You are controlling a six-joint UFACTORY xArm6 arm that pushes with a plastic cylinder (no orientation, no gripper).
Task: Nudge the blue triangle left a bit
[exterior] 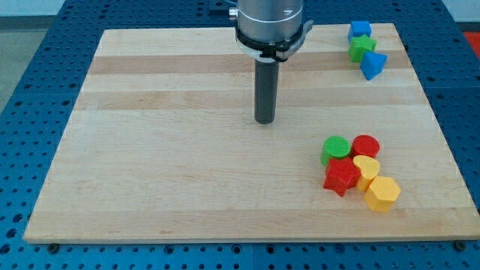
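Observation:
The blue triangle (373,65) lies near the board's top right corner, just below a green star (362,48), which touches a blue cube (360,31) above it. My tip (264,120) rests on the board near the middle top, well to the left of the blue triangle and a little lower. It touches no block.
A cluster sits at the view's lower right: a green cylinder (336,148), a red cylinder (365,146), a red star (341,177), a yellow heart (367,168) and a yellow hexagon (382,193). The wooden board (150,150) lies on a blue perforated table.

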